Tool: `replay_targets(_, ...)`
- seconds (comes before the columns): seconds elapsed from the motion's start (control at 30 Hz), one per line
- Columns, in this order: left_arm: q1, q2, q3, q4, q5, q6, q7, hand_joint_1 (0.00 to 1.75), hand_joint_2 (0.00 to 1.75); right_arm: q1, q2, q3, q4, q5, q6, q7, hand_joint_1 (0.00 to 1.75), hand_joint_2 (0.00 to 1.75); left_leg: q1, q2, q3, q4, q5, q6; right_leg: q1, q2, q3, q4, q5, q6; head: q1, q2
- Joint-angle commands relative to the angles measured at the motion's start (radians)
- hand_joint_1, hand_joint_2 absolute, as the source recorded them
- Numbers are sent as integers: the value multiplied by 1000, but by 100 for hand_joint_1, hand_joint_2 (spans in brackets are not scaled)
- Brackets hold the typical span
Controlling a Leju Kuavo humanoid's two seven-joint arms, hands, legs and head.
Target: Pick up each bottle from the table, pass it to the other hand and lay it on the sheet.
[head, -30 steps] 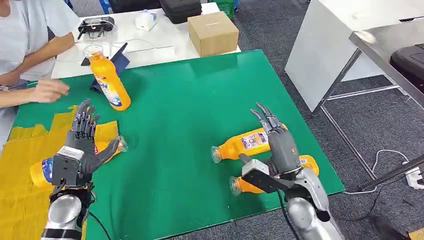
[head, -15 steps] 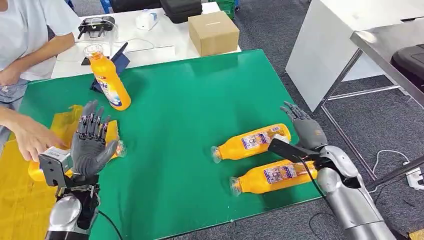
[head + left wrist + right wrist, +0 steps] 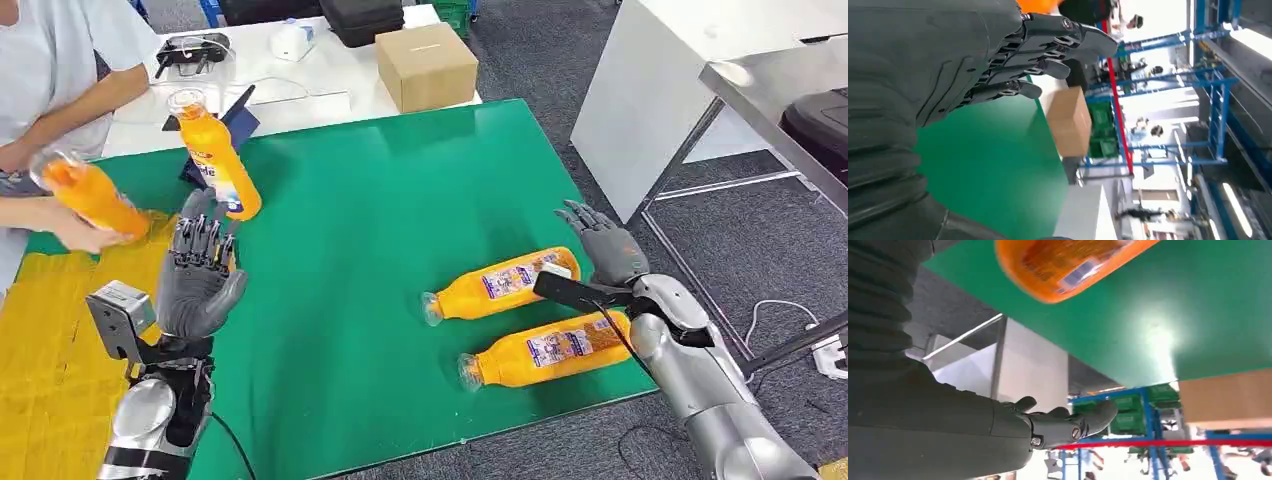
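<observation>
Bottles: two lie side by side on the green table point(image 3: 400, 200), the farther bottle point(image 3: 500, 283) and the nearer bottle point(image 3: 545, 350), just beside the empty, spread right hand point(image 3: 605, 245). The left hand point(image 3: 200, 275), fingers extended and holding nothing, is raised beside the yellow sheet point(image 3: 50, 350). A person's hand point(image 3: 75, 235) holds a third bottle point(image 3: 90, 198); an upright bottle point(image 3: 215, 155) stands behind.

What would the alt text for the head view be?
Two orange bottles lie on the green table beside the open right hand. The open left hand is raised near the yellow sheet, where a person lifts a third bottle.
</observation>
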Motion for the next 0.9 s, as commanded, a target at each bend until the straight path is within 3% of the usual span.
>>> replay_targets(0.03,-62,-7,-72,82,11,-1,-7,0,175,-153,113,148,313,41,3,-16,0,175,3,-3,6,1,-3,-2,1,7,6,0,-2,-3,0,0)
replay_targets(0.6,-73,-7,-85,90,10,-1,-10,0,175,-166,145,184,384,68,-18,-18,0,175,1,-3,2,0,-1,-1,0,2,2,0,-1,-2,0,0)
replay_targets(0.73,-98,-15,-97,110,12,-2,-11,0,175,-199,201,260,519,143,21,45,0,175,3,-4,5,2,-3,-2,1,6,5,1,-2,-3,0,0)
replay_targets(0.9,-108,-18,-105,125,11,-2,-13,0,175,-206,220,271,589,148,-14,38,0,175,2,-4,4,0,-1,-2,1,3,4,0,-1,-2,0,0)
